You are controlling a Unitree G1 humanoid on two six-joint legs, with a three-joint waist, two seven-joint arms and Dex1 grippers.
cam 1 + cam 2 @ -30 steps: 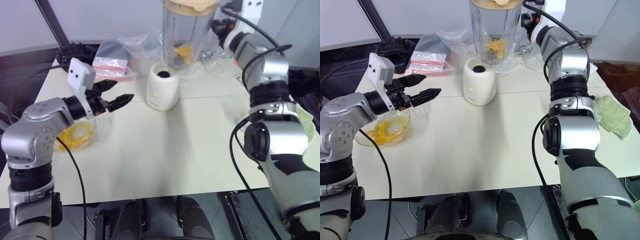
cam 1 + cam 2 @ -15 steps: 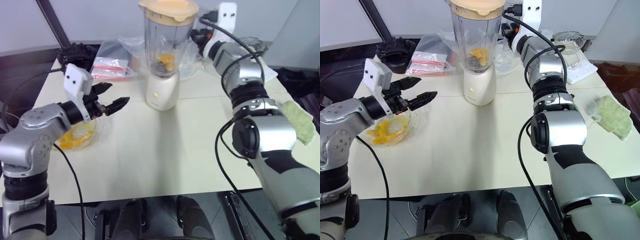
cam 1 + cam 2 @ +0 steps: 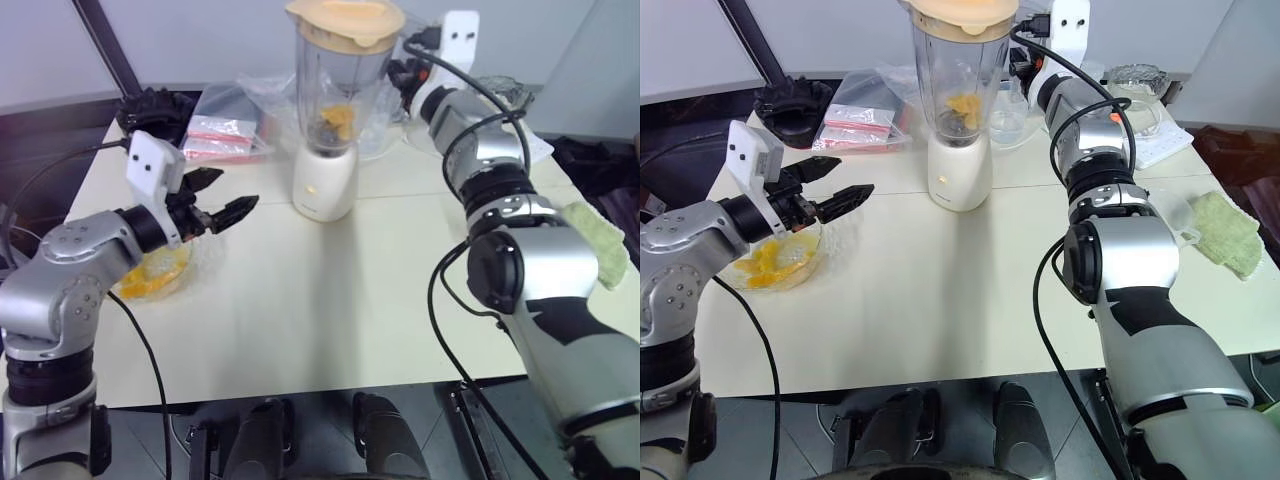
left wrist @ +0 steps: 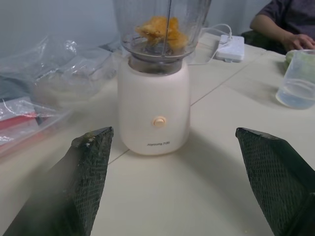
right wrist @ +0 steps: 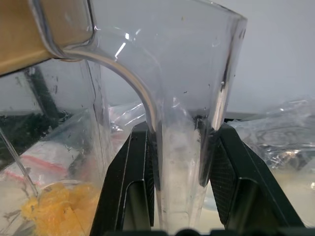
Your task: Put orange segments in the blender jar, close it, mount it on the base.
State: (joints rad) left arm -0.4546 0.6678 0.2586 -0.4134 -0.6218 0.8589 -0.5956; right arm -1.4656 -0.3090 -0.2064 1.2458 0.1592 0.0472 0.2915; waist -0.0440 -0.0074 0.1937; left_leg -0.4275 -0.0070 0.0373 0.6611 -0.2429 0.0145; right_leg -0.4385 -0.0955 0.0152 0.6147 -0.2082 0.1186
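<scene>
Head view: your left end effector (image 3: pixel 222 198) hangs over the tabletop (image 3: pixel 330 300) with both fingers spread wide, gripping nothing. A glass bowl (image 3: pixel 160 275) with orange pieces sits just below and behind it. The base (image 3: pixel 324 182) stands ahead of that end effector, well apart, and the blender jar (image 3: pixel 340 75) sits on top of it, cream lid (image 3: pixel 346 20) on, orange segments (image 3: pixel 337 118) low inside. Your right end effector (image 3: pixel 1025 75) is up at the jar's far side, gripping its handle. Plastic bags (image 3: pixel 225 125) and a black ridged object (image 3: pixel 150 105) lie past the left end effector. A green cloth (image 3: pixel 1225 230) lies out to the right of the right arm.

Left wrist view: the two fingertips (image 4: pixel 88 162) stand far apart, with the base centred between them but farther off, not touching. Segments show in the jar above. A cup of water (image 4: pixel 298 78) and a person's arm (image 4: pixel 280 24) lie beyond.

Right wrist view: fingers (image 5: pixel 226 167) are clamped narrow on the jar's clear handle (image 5: pixel 182 162), one on each side, touching it. Segments (image 5: pixel 54 211) show inside the jar, beside the handle.
</scene>
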